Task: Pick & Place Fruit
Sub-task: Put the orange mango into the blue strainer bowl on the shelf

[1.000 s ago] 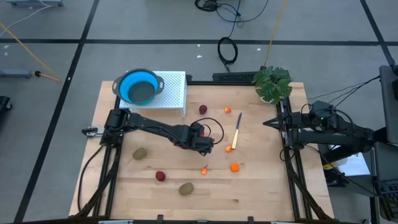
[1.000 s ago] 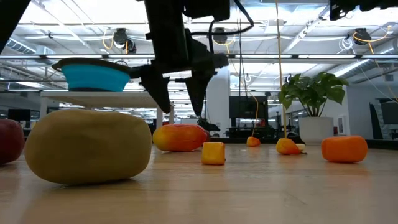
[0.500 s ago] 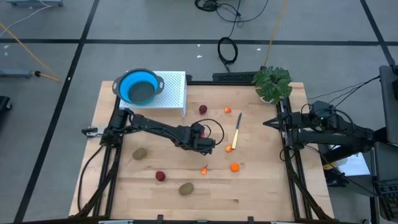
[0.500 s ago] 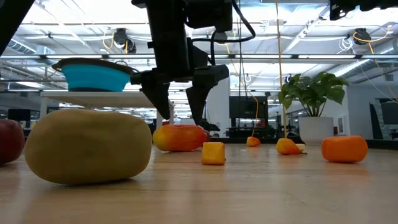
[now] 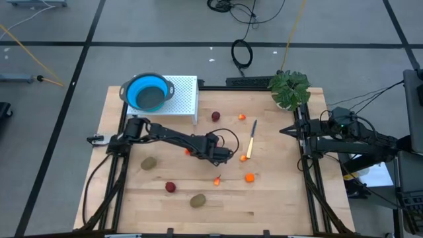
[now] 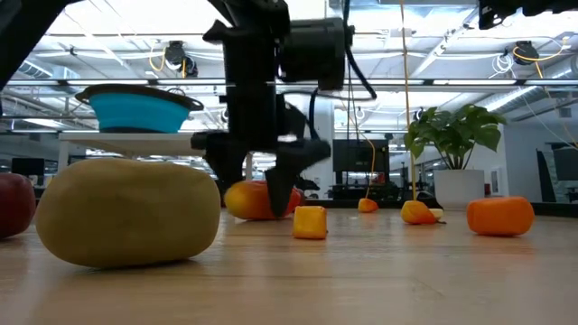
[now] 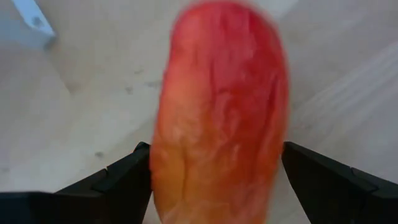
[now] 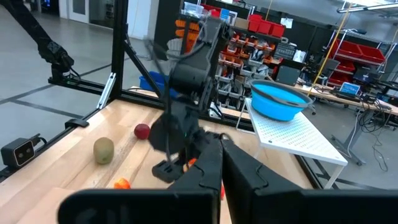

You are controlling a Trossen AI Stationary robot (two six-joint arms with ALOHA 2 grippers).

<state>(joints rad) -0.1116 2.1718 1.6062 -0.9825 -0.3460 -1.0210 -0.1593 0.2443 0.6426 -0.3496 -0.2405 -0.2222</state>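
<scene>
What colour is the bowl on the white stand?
Bright blue bowl, dark rim; the high view shows it best.

Elongated red-orange fruit [image 7: 217, 118]: blurred, lower end cut off in wrist view; from above, mostly hidden under left gripper [image 5: 213, 151].

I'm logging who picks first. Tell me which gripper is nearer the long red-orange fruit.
Left. The left gripper is down at the red-orange fruit, open fingers on either side of it. The right gripper waits shut at the table's right edge, far from it.
</scene>
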